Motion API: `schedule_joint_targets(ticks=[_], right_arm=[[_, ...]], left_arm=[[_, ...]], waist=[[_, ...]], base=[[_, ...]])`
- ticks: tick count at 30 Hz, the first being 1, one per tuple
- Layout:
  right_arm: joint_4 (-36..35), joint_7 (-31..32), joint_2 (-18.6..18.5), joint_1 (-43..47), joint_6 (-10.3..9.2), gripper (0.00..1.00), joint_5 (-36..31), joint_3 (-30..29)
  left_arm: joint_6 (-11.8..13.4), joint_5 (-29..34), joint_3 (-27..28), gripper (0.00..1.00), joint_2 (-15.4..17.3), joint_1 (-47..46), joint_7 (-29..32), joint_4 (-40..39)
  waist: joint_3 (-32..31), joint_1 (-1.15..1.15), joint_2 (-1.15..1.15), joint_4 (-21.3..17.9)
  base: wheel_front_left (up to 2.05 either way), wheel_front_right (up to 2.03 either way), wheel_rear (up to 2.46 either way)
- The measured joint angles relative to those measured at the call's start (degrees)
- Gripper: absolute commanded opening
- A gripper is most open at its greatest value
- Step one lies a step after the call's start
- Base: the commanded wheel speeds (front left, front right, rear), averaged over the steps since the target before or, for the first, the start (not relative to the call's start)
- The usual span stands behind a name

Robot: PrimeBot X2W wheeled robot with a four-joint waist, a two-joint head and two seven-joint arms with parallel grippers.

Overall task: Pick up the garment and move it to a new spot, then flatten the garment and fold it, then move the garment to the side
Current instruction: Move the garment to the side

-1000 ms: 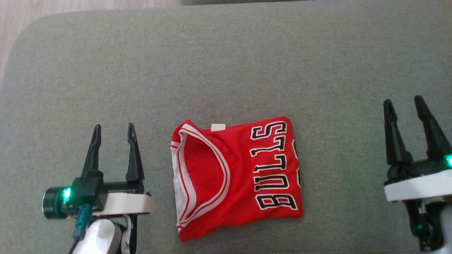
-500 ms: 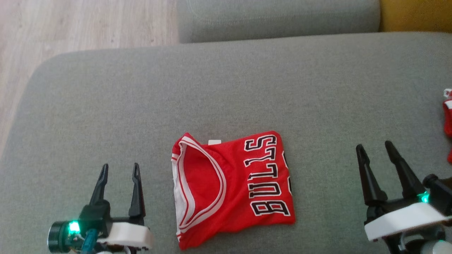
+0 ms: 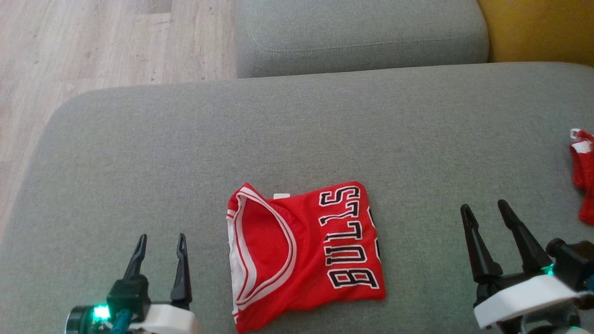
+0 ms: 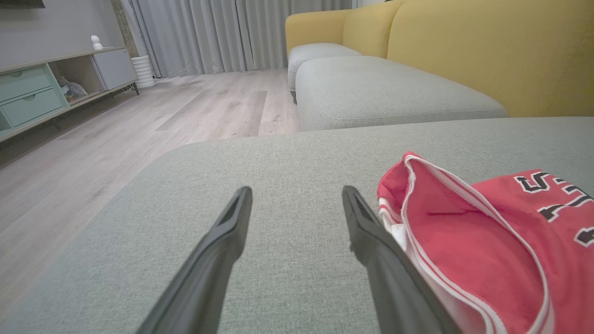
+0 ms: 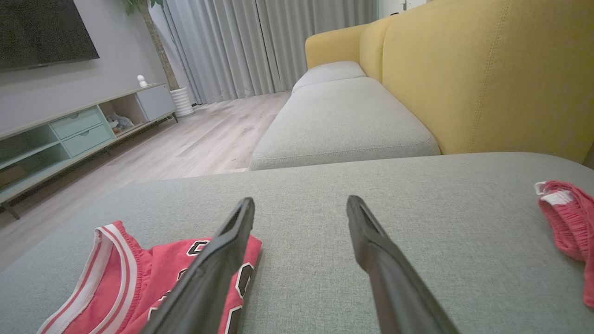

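A red jersey (image 3: 304, 255) with white trim and black BULLS lettering lies folded into a rough square on the grey sofa cushion (image 3: 297, 139). Its neck opening faces left. My left gripper (image 3: 161, 241) stands open at the lower left, apart from the jersey's left edge. In the left wrist view the jersey (image 4: 482, 241) lies just right of the open left gripper (image 4: 296, 195). My right gripper (image 3: 482, 211) is open at the lower right, well clear of the fabric. The right wrist view shows the jersey (image 5: 134, 278) to the left behind the open right gripper (image 5: 299, 202).
A second red garment (image 3: 584, 174) lies crumpled at the cushion's right edge, also the red garment (image 5: 568, 222) in the right wrist view. Another grey seat cushion (image 3: 362, 35) adjoins at the back, a yellow backrest (image 3: 538, 28) to the right, wooden floor (image 3: 93, 41) beyond the left edge.
The head camera has tilted up, showing more floor, the rear cushion and the second garment. Both grippers sit lower in the picture and stay open. The jersey has not moved on the cushion.
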Motion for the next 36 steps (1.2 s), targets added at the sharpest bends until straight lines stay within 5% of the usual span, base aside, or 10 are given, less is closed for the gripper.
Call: schedule_joint_targets(ticks=[19, 36], right_arm=[[0.19, 2.11, -0.29, -0.6, 0.0, 1.0, 0.67, 0.16], [22.1, 6.14, -3.77, -12.49, 0.0, 1.0, 8.36, 11.54]], left_arm=[[0.27, 0.07, -0.7, 1.0, -0.01, -1.3, -1.13, -0.1], [0.37, 2.38, -1.32, 1.0, -5.92, -12.17, -6.14, -1.02]], waist=[[2.72, 0.0, 0.0, 1.27], [12.41, 0.01, 0.0, 10.78]], base=[[0.0, 0.0, 0.0], [0.0, 0.0, 0.0]])
